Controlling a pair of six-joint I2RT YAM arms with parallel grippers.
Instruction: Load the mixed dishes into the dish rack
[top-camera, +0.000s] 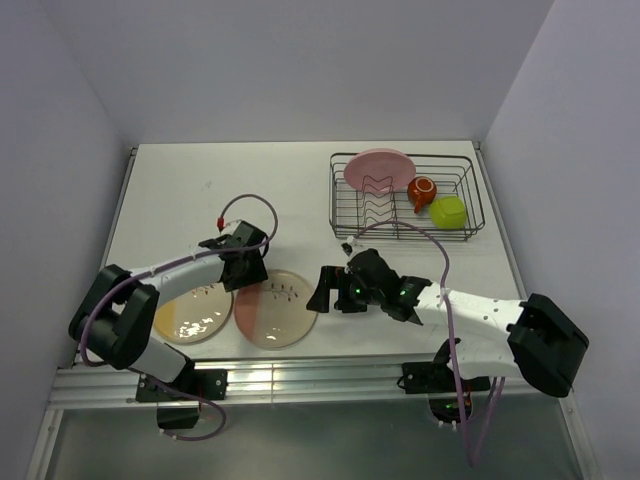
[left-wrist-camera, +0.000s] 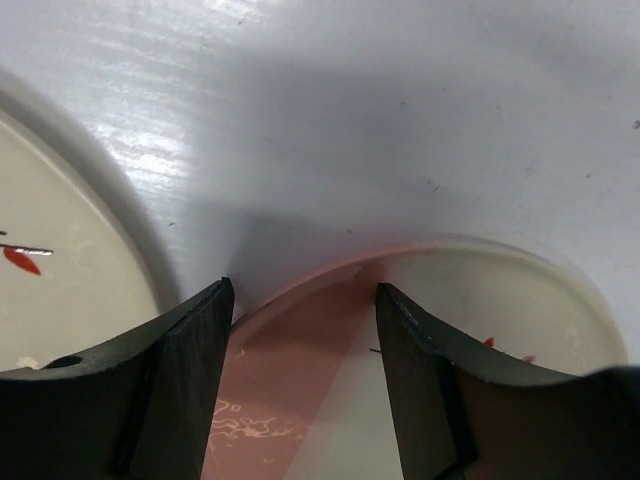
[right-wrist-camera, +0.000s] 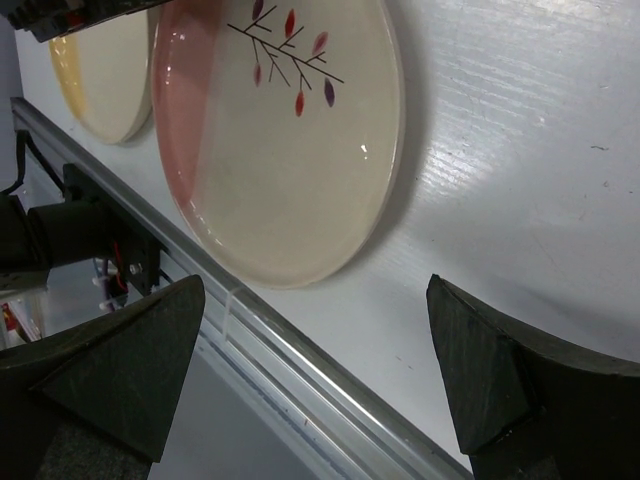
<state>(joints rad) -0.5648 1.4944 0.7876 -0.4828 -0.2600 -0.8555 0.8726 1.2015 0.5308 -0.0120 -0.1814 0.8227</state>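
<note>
The pink-and-cream plate (top-camera: 275, 308) lies flat near the table's front edge, with the yellow-and-cream plate (top-camera: 193, 313) at its left. My left gripper (top-camera: 243, 268) is open over the pink-and-cream plate's far rim. In the left wrist view the plate (left-wrist-camera: 300, 370) shows between the spread fingers of the left gripper (left-wrist-camera: 305, 300). My right gripper (top-camera: 322, 290) is open and empty just right of that plate (right-wrist-camera: 290, 130). The dish rack (top-camera: 470, 190) at the back right holds the plain pink plate (top-camera: 380, 170), the orange-red cup (top-camera: 421, 192) and the lime-green bowl (top-camera: 447, 211). The white squarish bowl is out of view.
The metal rail of the table's front edge (right-wrist-camera: 300, 370) runs just below the plates and my right gripper (right-wrist-camera: 315, 290). The yellow-and-cream plate (left-wrist-camera: 60, 300) almost touches the pink-and-cream one. Grey walls close in the table on three sides.
</note>
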